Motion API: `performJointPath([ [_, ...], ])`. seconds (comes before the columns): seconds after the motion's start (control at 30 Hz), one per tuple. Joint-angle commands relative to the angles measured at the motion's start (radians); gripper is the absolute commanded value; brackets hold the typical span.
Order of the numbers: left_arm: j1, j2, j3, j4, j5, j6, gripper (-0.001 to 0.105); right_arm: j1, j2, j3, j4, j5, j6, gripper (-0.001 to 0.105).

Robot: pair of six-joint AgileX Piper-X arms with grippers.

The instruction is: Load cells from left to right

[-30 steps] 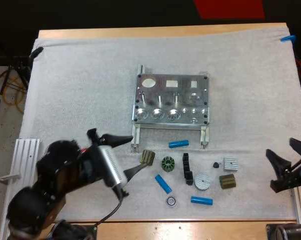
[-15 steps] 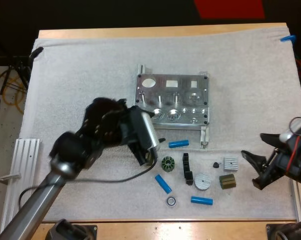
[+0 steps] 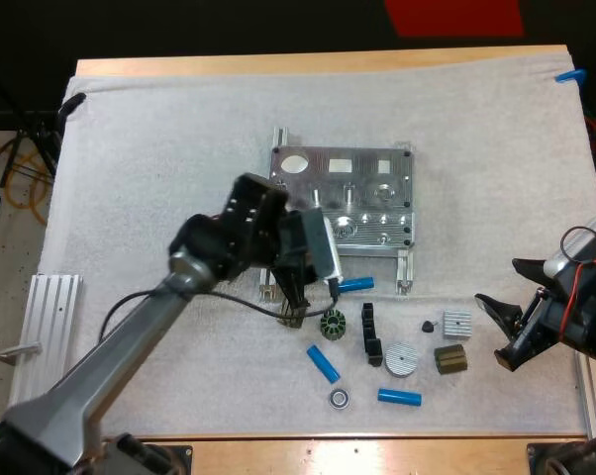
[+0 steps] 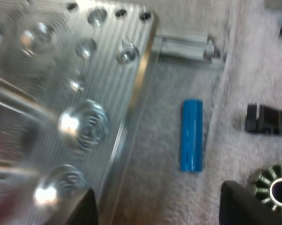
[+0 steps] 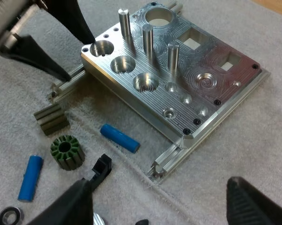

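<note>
Green toothed ring [image 3: 332, 324] beside black bracket [image 3: 370, 336] on white mat [image 3: 159, 178]

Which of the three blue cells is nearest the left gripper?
The blue cell just beside the fixture, between its rails, ahead of the open left gripper. The leftmost cell and the rightmost cell lie farther off.

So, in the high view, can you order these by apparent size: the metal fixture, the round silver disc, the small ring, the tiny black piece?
1. metal fixture
2. round silver disc
3. small ring
4. tiny black piece
The last two look close; the ring seems slightly larger.
</note>
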Motion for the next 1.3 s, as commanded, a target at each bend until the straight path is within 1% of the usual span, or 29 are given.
performJointPath([
  [0.0, -0.028, 0.022, -0.011, -0.004, -0.016, 0.008, 0.055, 0.001, -0.003, -0.011, -0.007, -0.002, -0.017, 0.059],
  [0.07, -0.059, 0.058, -0.011, -0.004, -0.032, 0.008, 0.055, 0.001, -0.003, -0.011, -0.007, -0.002, -0.015, 0.059],
  [0.2, -0.12, 0.144, -0.013, -0.015, -0.138, 0.008, 0.055, 0.001, -0.003, -0.011, -0.007, 0.001, 0.003, 0.059],
  [0.3, -0.139, 0.201, -0.021, -0.015, -0.168, 0.003, 0.055, 0.001, -0.003, -0.011, -0.007, 0.001, 0.018, 0.059],
  [0.7, -0.139, 0.363, -0.118, -0.006, -0.153, -0.043, 0.055, 0.001, -0.003, -0.011, -0.004, 0.001, 0.029, 0.059],
  [0.83, -0.139, 0.389, -0.12, -0.01, -0.153, -0.088, 0.055, 0.001, -0.003, -0.011, -0.004, 0.001, 0.029, 0.059],
  [0.93, -0.139, 0.395, -0.12, -0.024, -0.153, -0.098, 0.055, 0.001, -0.003, -0.011, -0.004, 0.001, 0.029, 0.059],
  [1.03, -0.139, 0.394, -0.12, -0.027, -0.155, -0.098, 0.049, 0.001, -0.003, -0.011, -0.004, 0.001, 0.029, 0.059],
  [1.1, -0.139, 0.4, -0.12, -0.027, -0.155, -0.098, 0.042, 0.001, -0.003, -0.011, -0.004, 0.001, 0.029, 0.059],
  [1.13, -0.139, 0.404, -0.12, -0.027, -0.155, -0.096, 0.04, 0.001, -0.003, -0.011, -0.004, 0.001, 0.029, 0.059],
  [1.27, -0.139, 0.432, -0.12, -0.017, -0.159, -0.085, 0.04, 0.001, -0.003, -0.011, -0.004, 0.001, 0.029, 0.059],
])
